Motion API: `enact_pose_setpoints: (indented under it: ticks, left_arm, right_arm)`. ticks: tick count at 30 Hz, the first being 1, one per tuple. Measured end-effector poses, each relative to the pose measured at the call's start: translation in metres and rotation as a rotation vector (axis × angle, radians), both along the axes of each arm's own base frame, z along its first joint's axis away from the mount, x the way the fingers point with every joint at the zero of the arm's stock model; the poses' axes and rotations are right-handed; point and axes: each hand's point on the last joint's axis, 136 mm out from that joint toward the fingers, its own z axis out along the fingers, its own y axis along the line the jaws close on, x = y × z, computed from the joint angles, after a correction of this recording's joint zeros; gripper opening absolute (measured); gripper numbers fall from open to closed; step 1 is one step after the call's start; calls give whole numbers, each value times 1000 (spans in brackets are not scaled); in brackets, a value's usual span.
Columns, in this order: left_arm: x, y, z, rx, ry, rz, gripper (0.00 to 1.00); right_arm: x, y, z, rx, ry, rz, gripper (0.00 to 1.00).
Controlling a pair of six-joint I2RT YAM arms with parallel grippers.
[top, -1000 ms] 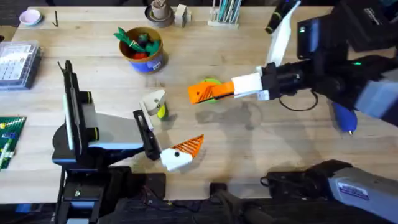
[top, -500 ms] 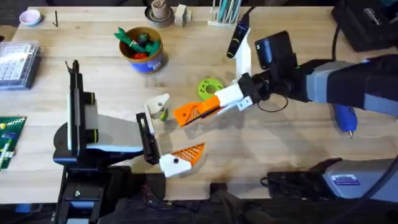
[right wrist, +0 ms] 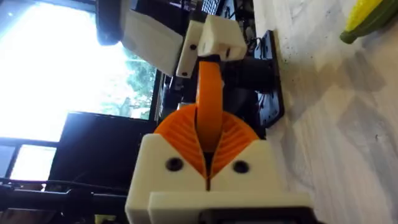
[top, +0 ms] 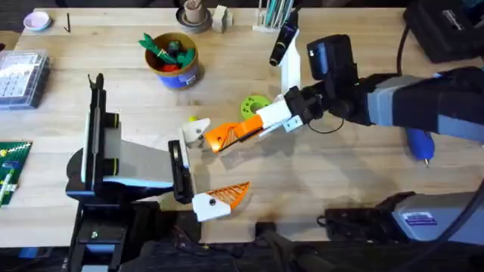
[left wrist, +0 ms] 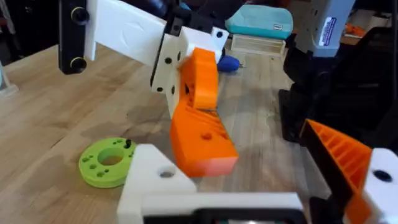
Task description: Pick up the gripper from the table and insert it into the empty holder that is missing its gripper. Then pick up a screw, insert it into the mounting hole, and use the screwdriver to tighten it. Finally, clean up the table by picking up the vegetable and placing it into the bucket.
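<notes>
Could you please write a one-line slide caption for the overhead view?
Right claw presses small orange plastic piece against left arm's plain white plastic holder block.

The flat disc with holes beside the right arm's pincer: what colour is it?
Bright green; the disc shows best in the left wrist view.

Black/grey arms, white grippers w/ orange ribbed pads (top: 231, 195).
</notes>
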Motion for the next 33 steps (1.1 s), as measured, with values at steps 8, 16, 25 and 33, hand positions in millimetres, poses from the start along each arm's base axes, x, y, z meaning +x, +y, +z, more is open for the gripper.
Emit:
enact_pose_setpoints:
  ticks: [8,16,25,33]
  left_arm:
    - [0,0,0,0,0,-1,993]
    - [0,0,0,1,-3,1,993]
    - [3,1,-1,4,-6,19,993]
    - [14,6,-1,11,-15,85,993]
  right_arm:
    - [4,1,-4,-36,28,-26,8]
    - [12,4,-3,-51,22,-56,8]
    - [14,10,-5,-92,78,-77,8]
    - [17,24,-2,-114,76,-108,7]
